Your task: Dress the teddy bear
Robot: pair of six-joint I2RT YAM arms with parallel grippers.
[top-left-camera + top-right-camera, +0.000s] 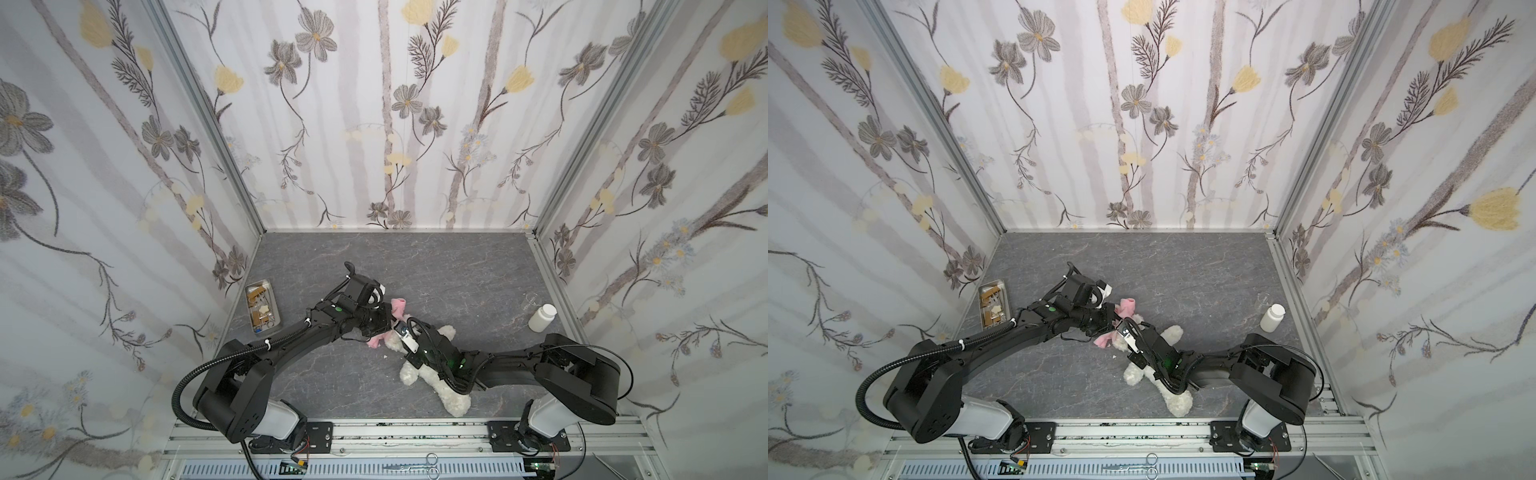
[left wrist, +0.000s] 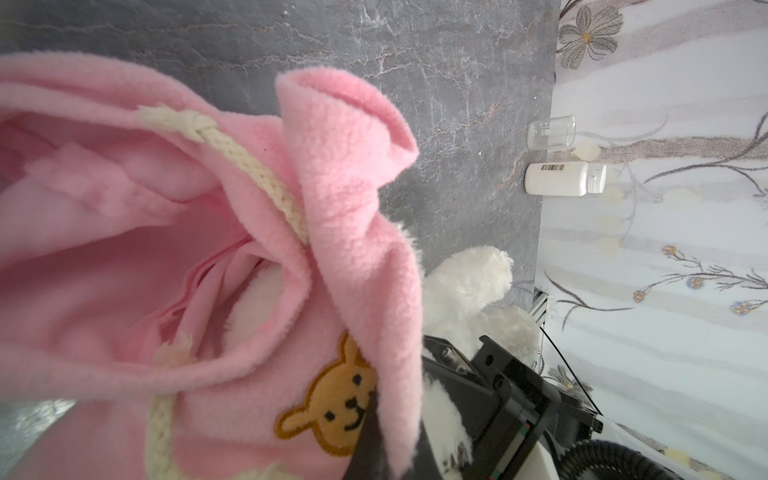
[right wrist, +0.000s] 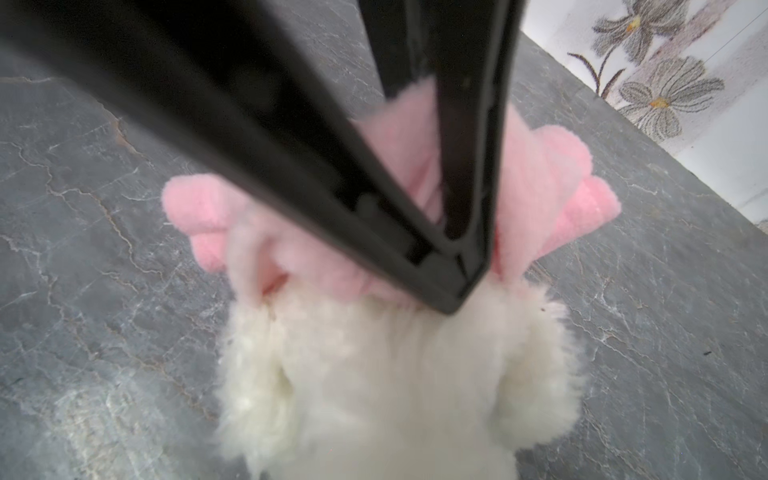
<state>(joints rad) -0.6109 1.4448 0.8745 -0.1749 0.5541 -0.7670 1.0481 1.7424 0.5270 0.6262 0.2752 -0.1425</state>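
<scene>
The white fluffy teddy bear [image 1: 434, 376] [image 1: 1177, 401] lies on the grey table in both top views, its head end under a pink hoodie [image 1: 398, 306] [image 1: 1126, 306]. My left gripper [image 1: 391, 322] [image 2: 374, 451] is shut on a fold of the hoodie, beside the hoodie's orange embroidered bear face [image 2: 332, 409]. In the right wrist view its black fingers meet at a tip [image 3: 451, 291] where the pink fleece meets the white fur [image 3: 374, 395]. My right gripper [image 1: 401, 329] reaches over the bear's body to its neck. Its jaws are buried in the fur, shut on the bear.
A metal tray [image 1: 262, 307] of small parts stands at the left wall. A white bottle [image 1: 542, 318] [image 2: 561, 178] and a clear beaker [image 2: 552, 132] stand near the right wall. Scissors [image 1: 415, 468] lie on the front rail. Flowered walls close in three sides.
</scene>
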